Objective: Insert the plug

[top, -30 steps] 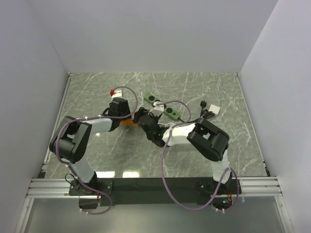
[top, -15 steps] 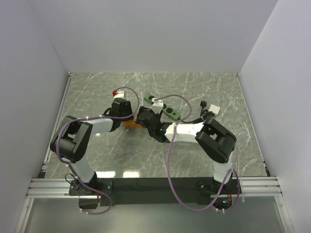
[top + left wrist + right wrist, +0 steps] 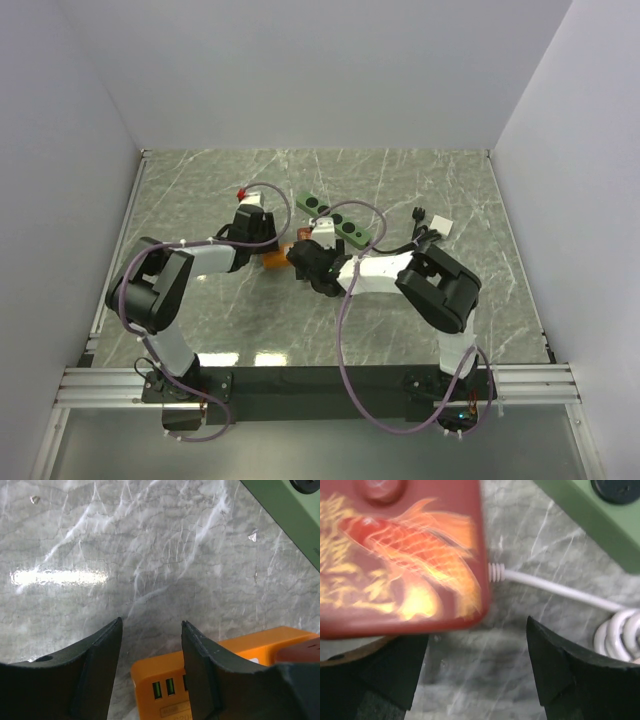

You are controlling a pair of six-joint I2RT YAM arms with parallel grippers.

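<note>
**Marble table, two arms meeting near the power strip**

White walls close in a green-grey marble table (image 3: 200, 190). Both arms reach inward from the near edge, and their wrists meet just in front of the green power strip (image 3: 335, 221), which lies slantwise at the middle of the table.

The left tool (image 3: 151, 625) is spread open and grips nothing. Bare marble shows between its fingers, and a corner of an orange block (image 3: 165, 680) with small ports sits low in the gap, running on behind the right-hand finger.

The right tool (image 3: 477, 630) is also parted and holds nothing. Beyond its left-hand finger lies a red case (image 3: 405, 555) printed with a gold fish. A white cable (image 3: 555, 587) leaves the edge of the case and runs to a coil just beside the strip.

What looks like the black plug (image 3: 420, 214) lies on the table to the right of the strip, next to a small white block (image 3: 441, 225) and well apart from both tools.
</note>
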